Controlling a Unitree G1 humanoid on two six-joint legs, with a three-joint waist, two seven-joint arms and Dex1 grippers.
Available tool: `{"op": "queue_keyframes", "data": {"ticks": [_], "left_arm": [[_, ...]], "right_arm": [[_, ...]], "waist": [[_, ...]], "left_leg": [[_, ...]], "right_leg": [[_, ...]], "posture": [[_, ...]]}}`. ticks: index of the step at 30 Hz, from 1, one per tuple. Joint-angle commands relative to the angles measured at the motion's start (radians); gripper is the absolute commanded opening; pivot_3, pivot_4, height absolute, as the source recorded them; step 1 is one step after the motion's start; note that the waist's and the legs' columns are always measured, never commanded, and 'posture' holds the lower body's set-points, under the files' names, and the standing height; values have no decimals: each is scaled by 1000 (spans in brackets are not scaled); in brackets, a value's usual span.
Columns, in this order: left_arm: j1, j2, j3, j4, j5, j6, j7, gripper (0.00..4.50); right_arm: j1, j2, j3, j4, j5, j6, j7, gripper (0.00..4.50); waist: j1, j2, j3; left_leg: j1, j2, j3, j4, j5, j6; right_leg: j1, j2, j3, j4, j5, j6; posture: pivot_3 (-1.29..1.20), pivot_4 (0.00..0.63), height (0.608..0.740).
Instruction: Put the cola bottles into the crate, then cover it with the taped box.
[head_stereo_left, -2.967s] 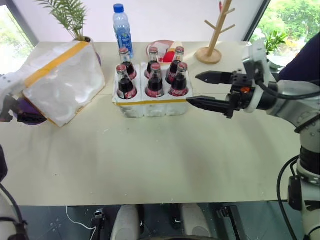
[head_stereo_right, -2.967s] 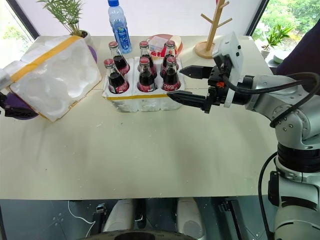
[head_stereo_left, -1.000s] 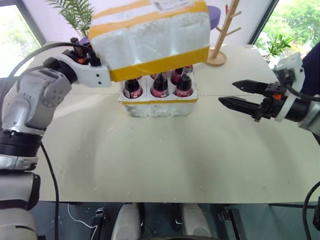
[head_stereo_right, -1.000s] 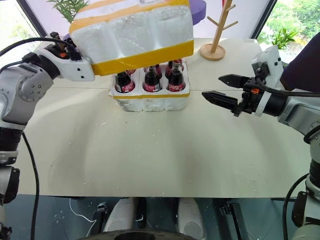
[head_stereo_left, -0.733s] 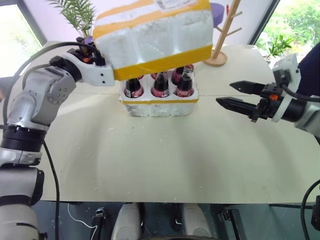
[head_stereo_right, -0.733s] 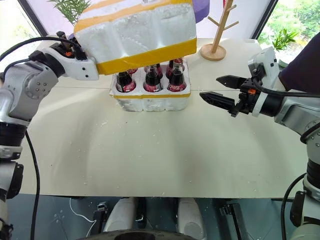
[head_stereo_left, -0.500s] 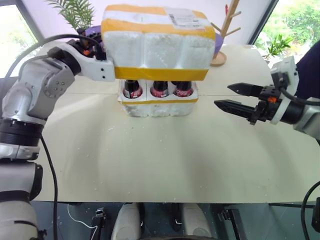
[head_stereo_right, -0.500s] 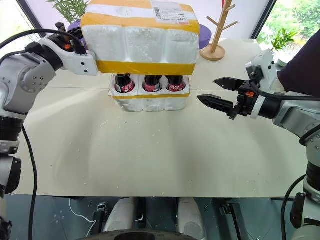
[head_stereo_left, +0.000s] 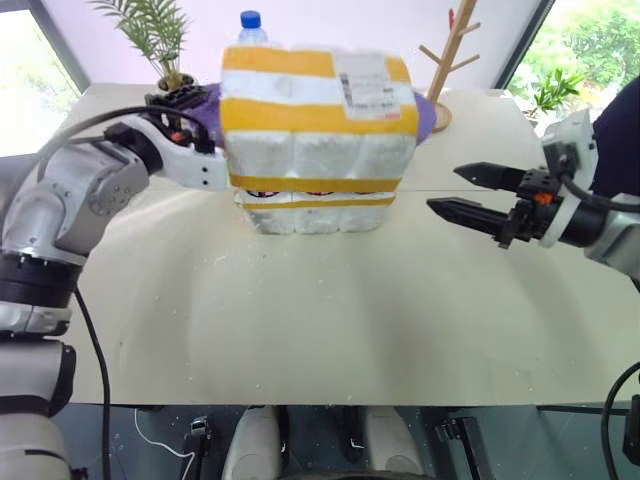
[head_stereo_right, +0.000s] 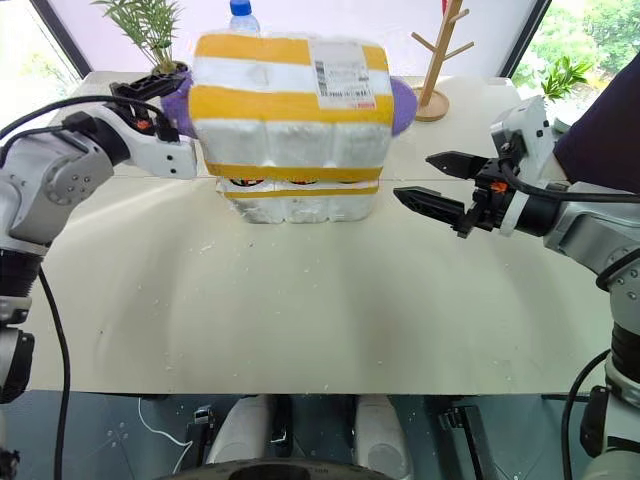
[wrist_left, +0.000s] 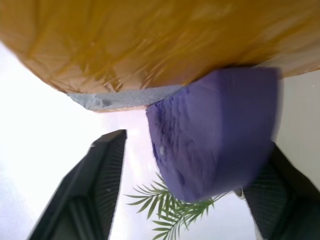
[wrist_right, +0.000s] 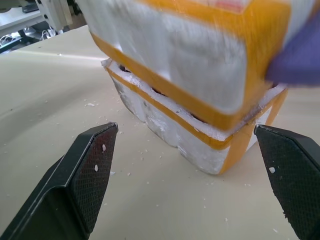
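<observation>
The taped box (head_stereo_left: 320, 120), white foam with wide yellow bands and a paper label on top, sits level over the crate (head_stereo_left: 315, 213). It hides the cola bottles except for slivers of red label (head_stereo_right: 245, 183) in the gap between box and crate. A purple tab (wrist_left: 215, 135) sticks out of the box's left side. My left gripper (head_stereo_left: 195, 100) is at that tab, its fingers open on either side of it. My right gripper (head_stereo_left: 443, 189) hovers open to the right of the crate, pointing at it, with nothing between its fingers (wrist_right: 95, 170).
Behind the box stand a water bottle with a blue cap (head_stereo_left: 249, 20), a potted plant (head_stereo_left: 150, 35) at the back left and a wooden peg stand (head_stereo_left: 448, 60) at the back right. Bare tabletop (head_stereo_left: 320, 320) stretches in front of the crate.
The taped box has come down from a tilt above the bottles and now rests level over the crate. My left gripper is opening. The right gripper has moved a little to the right.
</observation>
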Motion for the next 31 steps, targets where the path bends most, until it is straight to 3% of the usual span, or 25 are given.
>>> {"op": "queue_keyframes", "data": {"ticks": [1,6,10,13,16,18,20,27,31], "left_arm": [[32,32,60,-63,-33,-11,20,3373],[170,78,141,-133,-107,-26,18,3373],[336,95,267,-199,-278,9,-51,3373],[511,73,392,-235,-506,63,-157,3373],[627,-14,536,-280,-875,401,-314,3373],[591,-32,631,-330,-1177,758,-362,3373],[520,22,696,-344,-1384,985,-433,3373],[370,256,727,-298,-1658,1275,-721,3373],[289,311,665,-254,-1636,1275,-772,3373]], "right_arm": [[-19,4,-9,-4,-2,-26,5,4500],[-17,6,-3,3,-4,-27,10,4500],[-5,-2,-4,10,-10,-31,23,4500],[2,-5,-5,25,-21,-39,36,4500],[-7,6,19,57,-41,-58,50,4500],[-19,10,41,77,-56,-73,68,4500],[-51,6,62,108,-66,-85,100,4500],[-147,0,135,169,-95,-119,220,4500],[-197,10,184,215,-137,-153,273,4500]], "waist": [[0,0,0],[-3,0,0],[-3,0,0],[-5,0,0],[-7,1,0],[-4,0,0],[0,-1,1],[-8,1,0],[-10,1,1]], "left_leg": [[0,0,0,0,0,0],[0,1,0,0,0,0],[0,2,0,0,0,0],[0,3,0,0,0,0],[1,3,0,0,0,0],[1,3,0,0,0,0],[0,3,-2,3,0,0],[1,0,-3,4,-1,2],[1,1,-2,3,-1,2]], "right_leg": [[0,0,0,0,0,0],[0,0,0,0,0,0],[0,-1,0,0,0,0],[0,-2,0,0,0,0],[0,-2,0,1,0,0],[0,-2,0,1,0,0],[1,-1,-2,2,0,0],[2,-1,-1,0,0,0],[2,1,-1,0,0,0]], "posture": [[0,150,740],[0,150,740],[0,150,740],[0,150,740],[0,150,740],[0,150,740],[0,150,740],[0,150,740],[0,150,740]]}}
